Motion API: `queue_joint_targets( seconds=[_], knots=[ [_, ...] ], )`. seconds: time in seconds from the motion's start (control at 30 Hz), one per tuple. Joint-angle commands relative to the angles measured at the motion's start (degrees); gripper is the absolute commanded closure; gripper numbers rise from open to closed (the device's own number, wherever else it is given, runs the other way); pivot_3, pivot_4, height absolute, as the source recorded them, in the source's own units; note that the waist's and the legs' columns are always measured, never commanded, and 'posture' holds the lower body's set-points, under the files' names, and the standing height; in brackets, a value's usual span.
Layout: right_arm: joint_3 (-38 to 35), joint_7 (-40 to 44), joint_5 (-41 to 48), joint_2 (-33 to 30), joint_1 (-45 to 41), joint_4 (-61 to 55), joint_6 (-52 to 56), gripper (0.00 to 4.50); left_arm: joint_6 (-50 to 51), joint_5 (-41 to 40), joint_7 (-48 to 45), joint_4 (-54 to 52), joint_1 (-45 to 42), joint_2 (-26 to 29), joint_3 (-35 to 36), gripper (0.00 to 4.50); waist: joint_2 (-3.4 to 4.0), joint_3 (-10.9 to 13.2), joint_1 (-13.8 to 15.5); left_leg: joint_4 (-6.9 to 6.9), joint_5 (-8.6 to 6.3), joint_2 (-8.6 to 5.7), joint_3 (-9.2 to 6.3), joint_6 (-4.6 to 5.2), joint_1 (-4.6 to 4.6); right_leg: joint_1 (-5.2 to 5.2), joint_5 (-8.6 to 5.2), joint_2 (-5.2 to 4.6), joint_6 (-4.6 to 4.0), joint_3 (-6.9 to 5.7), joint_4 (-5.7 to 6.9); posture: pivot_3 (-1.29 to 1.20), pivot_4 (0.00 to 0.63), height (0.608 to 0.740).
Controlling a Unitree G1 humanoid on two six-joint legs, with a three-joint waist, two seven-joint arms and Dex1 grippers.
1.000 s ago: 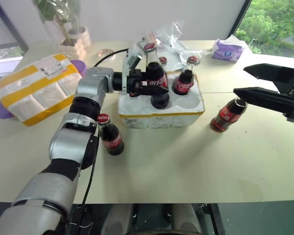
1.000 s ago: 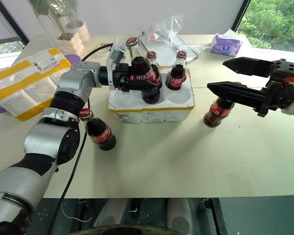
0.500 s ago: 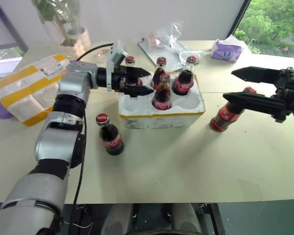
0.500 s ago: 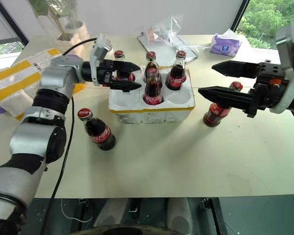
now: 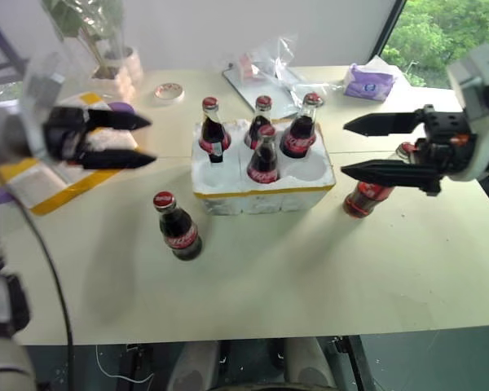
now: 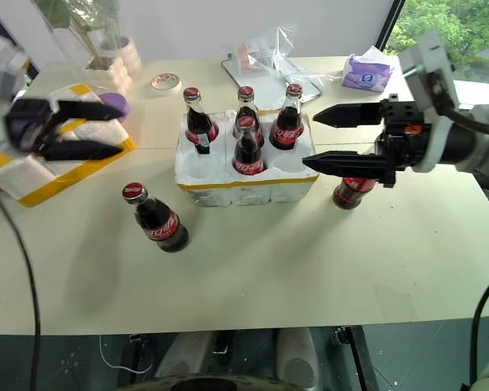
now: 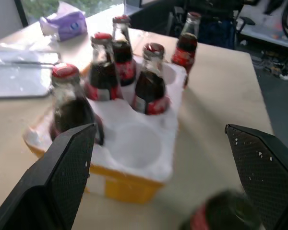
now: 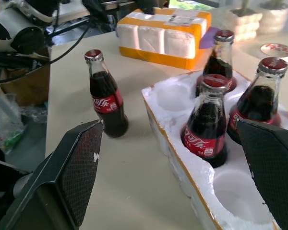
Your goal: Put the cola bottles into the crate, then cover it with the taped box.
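My left gripper [image 5: 143, 142] is at the left edge of the head view, fingers spread wide with nothing between them, hanging in front of the taped box [image 5: 41, 175] at the far left. My right gripper [image 5: 349, 148] is at the right, also spread and empty, pointing toward the crate [image 5: 261, 191] at centre frame. Four cola bottles stand upright in the crate: one [image 5: 213, 132] in the left rear well, one [image 5: 262, 118] in the middle rear, one [image 5: 301, 129] in the right rear, and one [image 5: 265, 156] in the middle front. The left and right front wells are bare. A fifth bottle [image 5: 176, 228] stands on the table [image 5: 310, 277] lower left of the crate. The sixth [image 5: 371, 195] sits just right of the crate, behind my right fingers.
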Motion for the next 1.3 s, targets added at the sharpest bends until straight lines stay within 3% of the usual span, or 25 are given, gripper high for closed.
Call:
queue_joint_targets(
  seconds=[0.03,0.2,0.37,0.63,1.17,1.27,1.3],
  knots=[
    [0.83,3.58,-2.05,0.68,-2.28,0.65,-1.96,0.00,4.38,-5.88,-0.31,-12.81,10.17,4.57,7.72,0.02,0.02,0.01,0.21,0.00,0.00,0.00,-0.01,0.00,0.00,0.01,0.00,0.00,0.00,0.01,-0.02,0.00,0.150,0.738],
    [2.55,8.12,-4.02,1.09,-3.66,1.36,-2.71,0.00,1.89,-5.50,2.76,-21.62,25.27,5.43,13.77,0.02,0.04,0.01,0.17,-0.03,-0.01,0.00,-0.01,-0.02,0.03,0.02,-0.01,-0.02,-0.02,0.02,-0.05,0.00,0.150,0.738],
    [3.13,9.56,-5.37,1.95,-5.77,2.41,-2.30,0.00,-4.30,-3.12,8.41,-24.97,33.12,2.33,13.55,0.02,0.06,0.01,0.12,-0.05,-0.01,0.02,-0.01,-0.04,0.05,0.02,-0.01,-0.08,-0.03,0.02,-0.05,0.00,0.150,0.738],
    [1.24,8.84,-4.67,2.10,-6.33,2.02,-0.28,0.00,-10.59,-0.01,19.15,-26.39,34.21,-4.58,4.78,0.02,0.07,0.00,0.32,-0.08,-0.02,0.00,0.00,-0.04,0.07,0.03,-0.01,-0.12,-0.02,0.11,-0.06,0.00,0.150,0.738],
    [-1.95,4.88,-3.13,2.50,-5.45,0.02,3.72,0.00,-16.38,2.54,24.46,-17.92,27.29,-11.26,-8.11,0.02,0.08,0.00,1.37,-0.08,-0.02,0.00,0.04,-0.03,0.08,0.03,-0.01,-0.13,-0.02,0.13,-0.06,0.00,0.150,0.738],
    [-2.64,3.83,-2.50,2.63,-4.80,-0.58,4.27,0.00,-16.02,1.53,24.61,-17.17,25.72,-11.90,-8.13,0.82,0.08,0.00,1.32,-0.08,-0.02,0.00,0.04,-0.02,0.08,0.03,0.00,-0.13,-0.02,0.13,-0.07,0.00,0.150,0.738],
    [-2.93,3.54,-2.30,2.65,-4.39,-0.89,4.38,0.00,-15.15,0.60,24.72,-17.13,24.99,-11.86,-7.69,1.29,0.08,0.00,1.32,-0.08,-0.02,0.00,0.04,-0.02,0.08,0.03,0.00,-0.13,-0.02,0.13,-0.07,0.00,0.150,0.738]
  ],
)
